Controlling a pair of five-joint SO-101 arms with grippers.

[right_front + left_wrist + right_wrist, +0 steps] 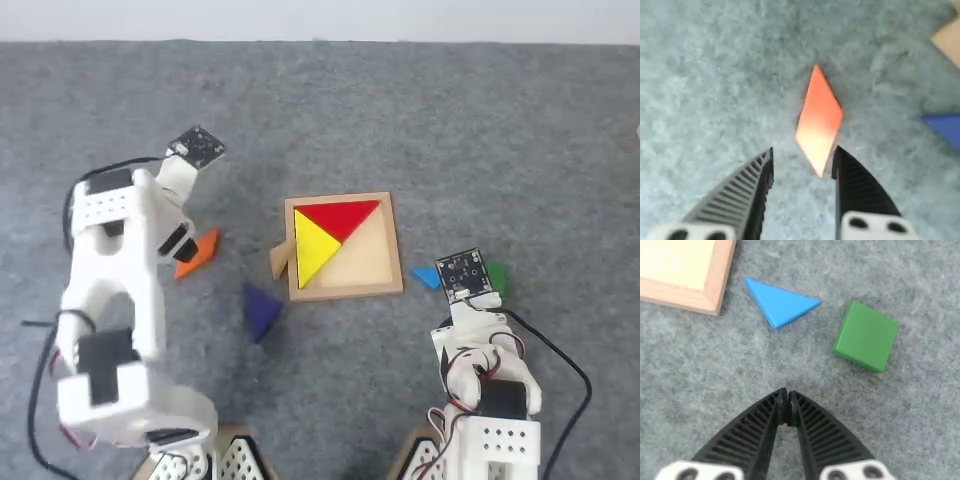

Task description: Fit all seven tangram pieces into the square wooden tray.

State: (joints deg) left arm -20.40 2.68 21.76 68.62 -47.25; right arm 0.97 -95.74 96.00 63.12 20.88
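The tray (346, 292) sits mid-table with 2 of 7 pieces in: the red triangle (341, 216) along its 12 o'clock edge and the yellow triangle (314, 250) against its 9 o'clock side. The rest of its floor is bare.

The wooden piece (279, 259) lies just beside the tray at 9 o'clock. The orange piece (819, 120) lies farther out that way, and the navy triangle (262, 310) is at 8 o'clock. The blue triangle (781, 305) and green square (866, 335) lie near each other off the 4 o'clock corner.

The left gripper (803, 150) hangs over the orange piece with jaws apart. Only the piece's near tip lies between them. The right gripper (786, 392) is closed on nothing, over carpet (920, 430) near the blue triangle.

The step in hand looks like picking up the orange piece. It would likely go best if the gripper:
- moves forward until the jaws straddle the piece's middle;
- squeezes across the narrow width;
- sinks into the pile, since so flat a piece gives little edge to catch.
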